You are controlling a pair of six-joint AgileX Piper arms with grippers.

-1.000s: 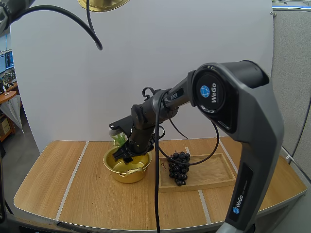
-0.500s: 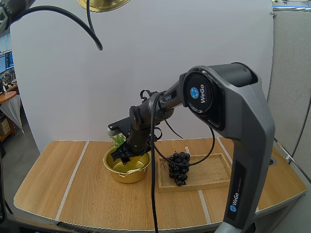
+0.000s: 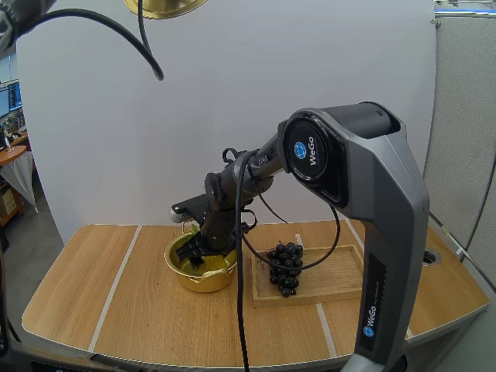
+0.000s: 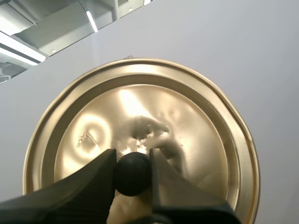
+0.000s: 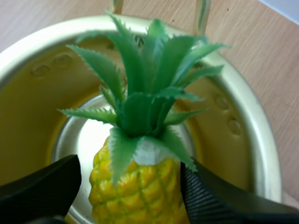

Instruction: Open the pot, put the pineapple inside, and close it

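Movement comes first: over the last second the right arm (image 3: 387, 194) has swung its big near housing leftward and sunk. The right gripper (image 3: 194, 254) at its end has gone lower and a touch further left, and now reaches down into the open pot (image 3: 206, 280).

From the right wrist, its two black fingers stand apart on either side of the pineapple (image 5: 140, 186) and are open around the fruit's body. The pineapple is a small toy-like one. Its skin is yellow, scored in a diamond pattern with green lines, and a pale collar sits where the crown begins. Stiff green saw-edged leaves fan out beyond the fingertips. It sits inside the pot, with the shiny gold wall curving round it and the paler, mirror-bright bottom showing past the leaves.

Just beside the gripper, on its right, a bunch of dark grapes (image 3: 285, 267) lies in the wooden tray (image 3: 341, 288), which sits a short gap from the pot on the table (image 3: 116, 310).

High above and well apart from the right gripper, the left gripper (image 4: 132, 156) pinches the black knob (image 4: 133, 176) of the gold lid (image 4: 196, 112) and holds the lid up, off the pot.
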